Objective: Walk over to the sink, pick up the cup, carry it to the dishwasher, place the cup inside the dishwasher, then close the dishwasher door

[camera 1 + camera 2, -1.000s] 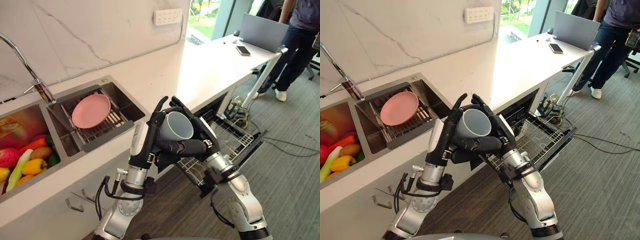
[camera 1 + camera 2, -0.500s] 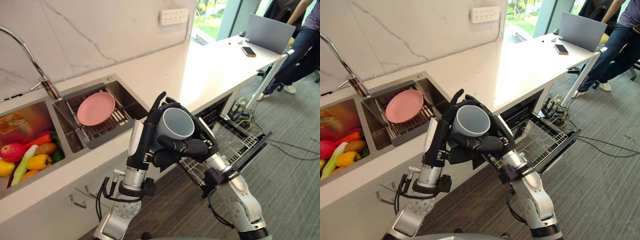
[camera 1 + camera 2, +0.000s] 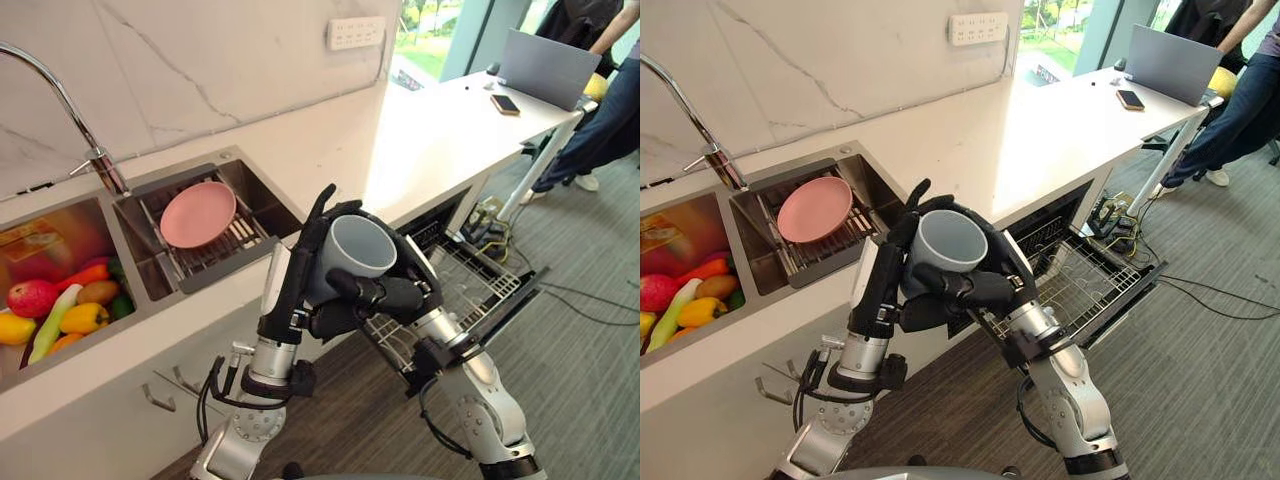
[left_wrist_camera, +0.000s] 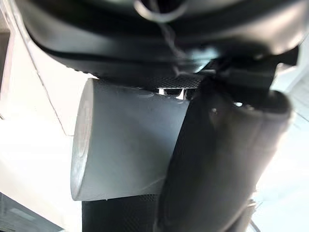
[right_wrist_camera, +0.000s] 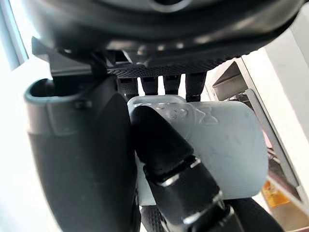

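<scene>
A white counter [image 3: 430, 125] runs along a marble wall [image 3: 200, 60]. A steel sink [image 3: 268, 205] is set into it at the left. Under the counter's right part the dishwasher [image 3: 440, 215] stands open, its wire rack [image 3: 470, 285] pulled out over the lowered door. A person [image 3: 610, 120] stands at the counter's far end, beside a grey laptop [image 3: 555, 65] and a phone [image 3: 505, 103]. A curved tap [image 3: 60, 100] rises behind the sink. One basin holds a pink plate [image 3: 198, 214] on a drain rack, the other a heap of fruit and vegetables [image 3: 60, 305].

The grey cup [image 3: 360, 250] is in the air in front of the counter's edge, between the sink and the dishwasher. It is tilted, its mouth up and toward the camera, and it is held between both hands. The right robot hand [image 3: 400, 295] grasps it, fingers and thumb wrapped round its body. The left robot hand [image 3: 290, 285] lies against the cup's other side, its fingers [image 3: 322, 205] nearly straight and reaching past the rim. Its thumb appears to rest across the cup's wall, though the wrist view is too close to be sure.
</scene>
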Controlling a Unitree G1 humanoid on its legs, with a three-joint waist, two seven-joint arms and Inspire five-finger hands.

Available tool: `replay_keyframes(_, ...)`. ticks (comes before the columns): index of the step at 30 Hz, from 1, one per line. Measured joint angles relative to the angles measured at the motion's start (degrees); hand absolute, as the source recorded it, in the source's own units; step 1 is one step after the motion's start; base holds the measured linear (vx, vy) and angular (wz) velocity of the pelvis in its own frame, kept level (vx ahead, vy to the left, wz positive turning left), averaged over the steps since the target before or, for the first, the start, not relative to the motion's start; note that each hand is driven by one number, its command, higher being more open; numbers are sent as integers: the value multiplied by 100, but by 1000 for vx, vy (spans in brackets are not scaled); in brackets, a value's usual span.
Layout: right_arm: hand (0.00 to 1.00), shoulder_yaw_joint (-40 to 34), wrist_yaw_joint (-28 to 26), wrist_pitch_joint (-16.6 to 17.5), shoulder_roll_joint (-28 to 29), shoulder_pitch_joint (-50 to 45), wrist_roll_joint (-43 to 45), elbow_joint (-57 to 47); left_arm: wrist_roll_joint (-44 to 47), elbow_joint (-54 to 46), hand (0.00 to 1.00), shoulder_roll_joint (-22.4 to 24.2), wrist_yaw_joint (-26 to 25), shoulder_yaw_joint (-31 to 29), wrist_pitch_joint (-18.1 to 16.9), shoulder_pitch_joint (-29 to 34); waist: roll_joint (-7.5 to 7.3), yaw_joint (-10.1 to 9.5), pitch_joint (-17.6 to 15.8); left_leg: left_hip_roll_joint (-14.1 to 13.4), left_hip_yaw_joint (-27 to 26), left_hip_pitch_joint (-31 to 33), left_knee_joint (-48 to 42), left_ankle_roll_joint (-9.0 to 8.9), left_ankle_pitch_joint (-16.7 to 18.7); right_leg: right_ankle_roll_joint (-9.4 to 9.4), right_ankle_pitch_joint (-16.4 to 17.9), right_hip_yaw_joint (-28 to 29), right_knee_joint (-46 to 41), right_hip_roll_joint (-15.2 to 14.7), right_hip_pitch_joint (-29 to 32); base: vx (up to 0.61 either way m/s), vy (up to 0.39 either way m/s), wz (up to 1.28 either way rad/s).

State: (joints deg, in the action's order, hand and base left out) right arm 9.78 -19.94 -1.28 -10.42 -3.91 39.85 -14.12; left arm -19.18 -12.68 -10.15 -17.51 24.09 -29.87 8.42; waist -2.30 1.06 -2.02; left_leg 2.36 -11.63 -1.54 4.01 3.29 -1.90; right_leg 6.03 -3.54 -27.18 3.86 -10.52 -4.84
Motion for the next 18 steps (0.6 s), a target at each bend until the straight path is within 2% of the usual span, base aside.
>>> replay_keyframes(15, 0, 87, 51, -192, 202, -246, 2155, 197, 29, -28, 100, 1, 170, 114, -19, 16, 2, 34, 25, -2, -1, 6, 83, -3, -69, -1, 0, 11, 0, 5, 45, 0, 0, 0)
replay_keyframes(18, 0, -87, 321, -147, 486, -243, 2723, 430, 257, -157, 100, 3, 202, 311, -406, 18, 1, 53, 25, -2, -6, 7, 85, -3, -68, -1, 0, 17, 1, 7, 49, 0, 0, 0)
